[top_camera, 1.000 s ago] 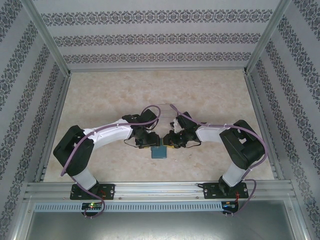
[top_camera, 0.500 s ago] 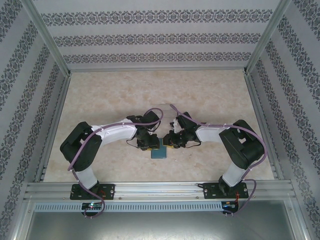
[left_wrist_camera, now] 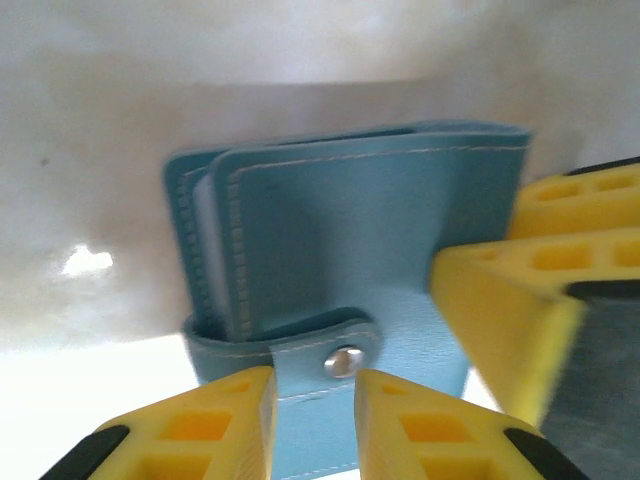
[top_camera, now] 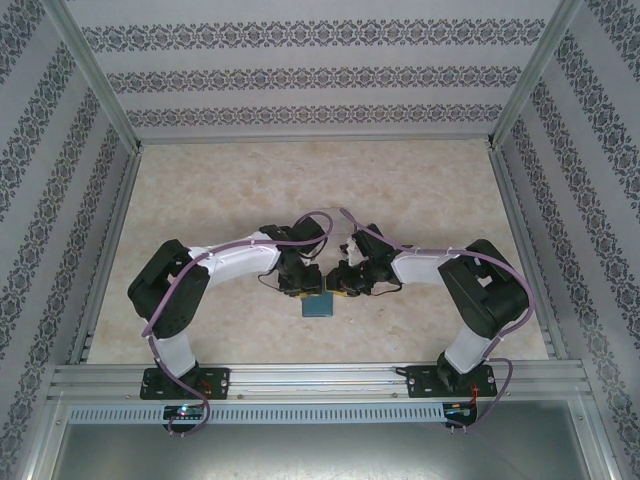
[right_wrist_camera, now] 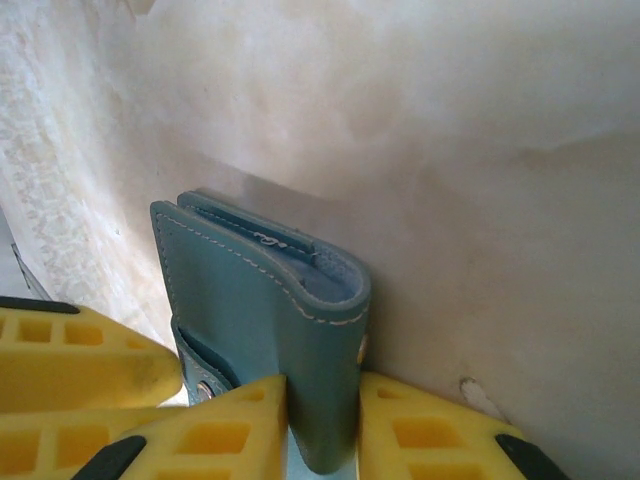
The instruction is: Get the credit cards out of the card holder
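Unsnap step: right gripper (right_wrist_camera: 322,398) pinches card holder (left_wrist_camera: 345,225) by one edge, left gripper (left_wrist_camera: 313,388) jaws sit narrow astride closure tab (left_wrist_camera: 300,342) at holder's 6 o'clock, grip unclear; next needs tab peeled off.

Closed card holder (left_wrist_camera: 370,220); left hand (left_wrist_camera: 314,400) flanking snap tab (left_wrist_camera: 325,347).

A pale beige marbled table (top_camera: 200,190) sits between walls (top_camera: 320,75) papered in grey ornamental stripes. An aluminium rail (top_camera: 320,378) and a slotted strip (top_camera: 320,412) run along its near edge.
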Available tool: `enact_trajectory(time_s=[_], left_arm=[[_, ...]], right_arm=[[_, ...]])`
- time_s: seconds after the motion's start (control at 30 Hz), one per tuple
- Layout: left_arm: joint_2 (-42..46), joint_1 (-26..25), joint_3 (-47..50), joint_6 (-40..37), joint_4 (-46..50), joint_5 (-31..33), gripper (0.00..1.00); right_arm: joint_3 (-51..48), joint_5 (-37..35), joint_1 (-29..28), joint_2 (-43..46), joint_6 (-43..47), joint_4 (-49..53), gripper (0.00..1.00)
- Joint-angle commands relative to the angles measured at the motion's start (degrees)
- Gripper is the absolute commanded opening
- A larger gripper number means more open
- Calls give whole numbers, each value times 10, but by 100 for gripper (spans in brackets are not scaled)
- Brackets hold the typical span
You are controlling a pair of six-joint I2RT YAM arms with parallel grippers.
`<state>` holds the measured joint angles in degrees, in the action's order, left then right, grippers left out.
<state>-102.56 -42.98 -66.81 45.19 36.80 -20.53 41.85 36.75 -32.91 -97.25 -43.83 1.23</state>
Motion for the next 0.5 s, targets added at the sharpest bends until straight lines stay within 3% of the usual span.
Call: enact_trajectory(time_s=[0.0,0.47], left_arm=[[-1,-9,-18,-13,-9,4,27],[-39,-12,-21,-20,1,0,27]], right_arm=[[-3,-4,-8,-11,-9,13,22],[1,-4,-6,-16,-9,14,22]])
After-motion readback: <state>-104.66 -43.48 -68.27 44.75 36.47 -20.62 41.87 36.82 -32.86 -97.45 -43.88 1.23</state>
